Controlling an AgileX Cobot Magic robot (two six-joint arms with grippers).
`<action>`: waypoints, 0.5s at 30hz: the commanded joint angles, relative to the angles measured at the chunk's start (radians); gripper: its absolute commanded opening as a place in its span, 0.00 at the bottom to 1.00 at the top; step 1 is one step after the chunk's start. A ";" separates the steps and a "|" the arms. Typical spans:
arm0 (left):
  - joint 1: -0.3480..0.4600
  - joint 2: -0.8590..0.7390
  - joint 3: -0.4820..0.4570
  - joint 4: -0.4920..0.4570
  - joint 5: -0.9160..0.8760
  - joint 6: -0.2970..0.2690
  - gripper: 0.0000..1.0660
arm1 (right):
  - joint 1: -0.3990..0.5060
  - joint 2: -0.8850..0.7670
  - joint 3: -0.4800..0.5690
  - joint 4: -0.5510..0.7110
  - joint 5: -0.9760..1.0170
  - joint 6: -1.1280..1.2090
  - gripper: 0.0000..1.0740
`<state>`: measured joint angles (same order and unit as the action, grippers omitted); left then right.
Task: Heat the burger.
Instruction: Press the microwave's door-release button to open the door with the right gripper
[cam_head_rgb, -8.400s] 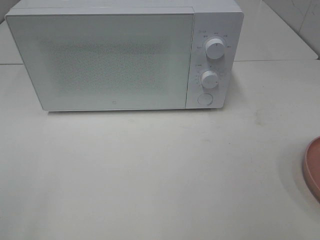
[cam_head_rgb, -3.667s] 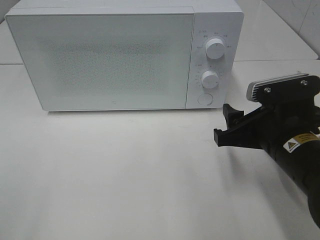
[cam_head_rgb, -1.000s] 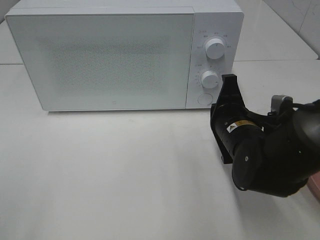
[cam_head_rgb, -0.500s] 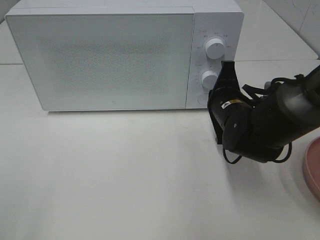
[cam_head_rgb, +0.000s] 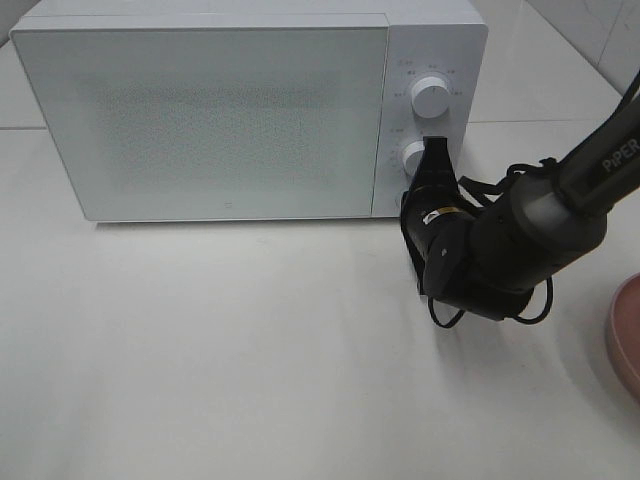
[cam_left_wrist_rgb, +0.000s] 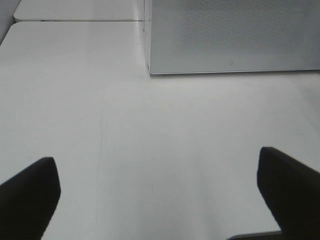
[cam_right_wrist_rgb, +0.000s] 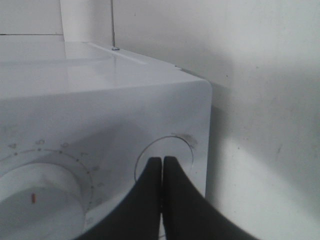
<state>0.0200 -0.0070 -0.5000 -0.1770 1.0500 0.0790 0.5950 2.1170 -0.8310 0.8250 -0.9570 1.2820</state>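
**Burger Unseen, Heating Not Begun**

High view: the microwave (cam_head_rgb: 200, 120) door is closed, the right gripper (cam_head_rgb: 434, 150) at its control panel (cam_head_rgb: 465, 130); no burger shows, so nearly all remains. Left wrist: the left gripper (cam_left_wrist_rgb: 157, 157) holds its jaws wide, empty, over the bench (cam_left_wrist_rgb: 125, 100) before the microwave. Right wrist alone shows the right jaws pinched together, empty, tips at the round door button (cam_right_wrist_rgb: 176, 147).

A pale white matte surface (cam_head_rgb: 250, 350) lay under soft, even light; glossy white wall tiles (cam_head_rgb: 600, 30) rose at its far right corner.
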 joint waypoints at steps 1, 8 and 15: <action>0.001 -0.023 0.002 0.000 -0.014 -0.001 0.94 | -0.010 0.007 -0.014 -0.015 0.000 -0.002 0.00; 0.001 -0.023 0.002 0.000 -0.014 -0.001 0.94 | -0.010 0.046 -0.059 -0.007 -0.003 -0.009 0.00; 0.001 -0.023 0.002 0.000 -0.014 -0.001 0.94 | -0.010 0.067 -0.085 0.017 -0.008 -0.017 0.00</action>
<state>0.0200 -0.0070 -0.5000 -0.1770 1.0500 0.0790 0.5890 2.1790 -0.8980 0.8470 -0.9490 1.2740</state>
